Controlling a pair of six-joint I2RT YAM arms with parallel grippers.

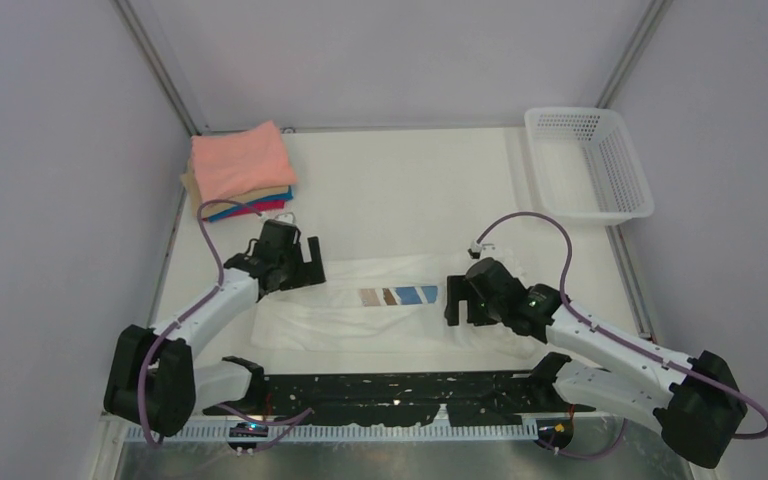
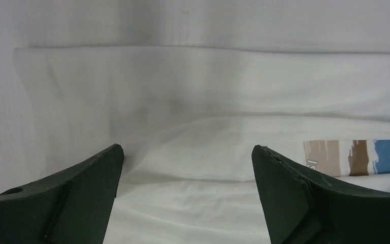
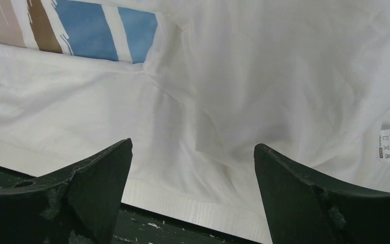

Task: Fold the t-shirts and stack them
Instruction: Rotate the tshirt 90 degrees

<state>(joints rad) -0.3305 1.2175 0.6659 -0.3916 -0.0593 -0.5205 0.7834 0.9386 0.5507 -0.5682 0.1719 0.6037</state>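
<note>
A white t-shirt (image 1: 360, 325) with a tan, brown and blue chest print (image 1: 398, 296) lies partly folded across the near middle of the table. My left gripper (image 1: 300, 262) is open and empty over its left end; the cloth fills the left wrist view (image 2: 193, 152). My right gripper (image 1: 460, 298) is open and empty over its right end, above the hem (image 3: 193, 203) and near a care label (image 3: 388, 142). A stack of folded tees, salmon-pink on top (image 1: 240, 160), sits at the far left.
A white perforated basket (image 1: 588, 162) stands at the far right corner. A black strip (image 1: 390, 390) runs along the table's near edge, just below the shirt's hem. Grey walls close in on both sides.
</note>
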